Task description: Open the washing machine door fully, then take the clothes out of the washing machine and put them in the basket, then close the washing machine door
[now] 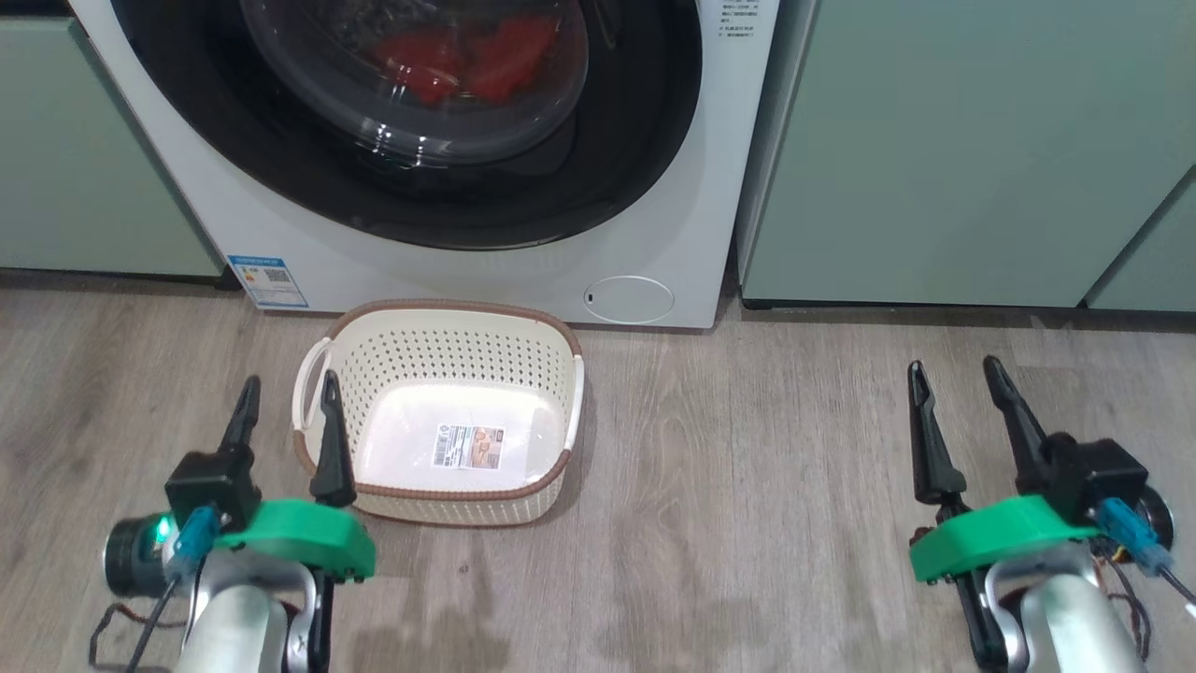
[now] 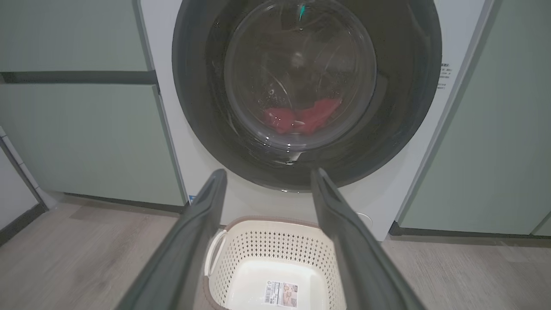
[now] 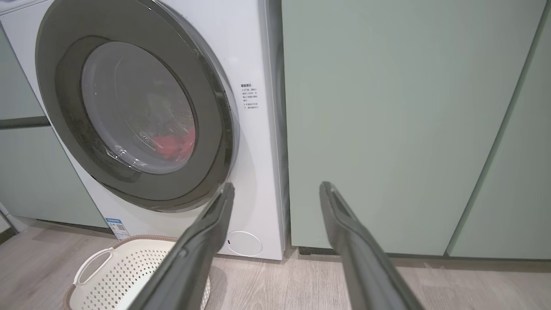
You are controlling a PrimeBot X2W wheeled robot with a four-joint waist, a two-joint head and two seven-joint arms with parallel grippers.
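Washing machine door shut, clothes behind it; basket on floor directly below, green cabinets flanking. Your left hand and right hand: released, empty.

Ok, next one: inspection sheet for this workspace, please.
Surface: grey wood-look floor.
Job's things: door shut on the washer; red clothes visible inside through it; basket on the floor in front of the washer, holding just a label sticker.
Clutter: nothing seen.
Grippers: left gripper and right gripper both open, holding nothing.
Cables: a lead with a blue plug at each wrist, hanging loose.
Surroundings: pale green cabinets on either side of the washer.
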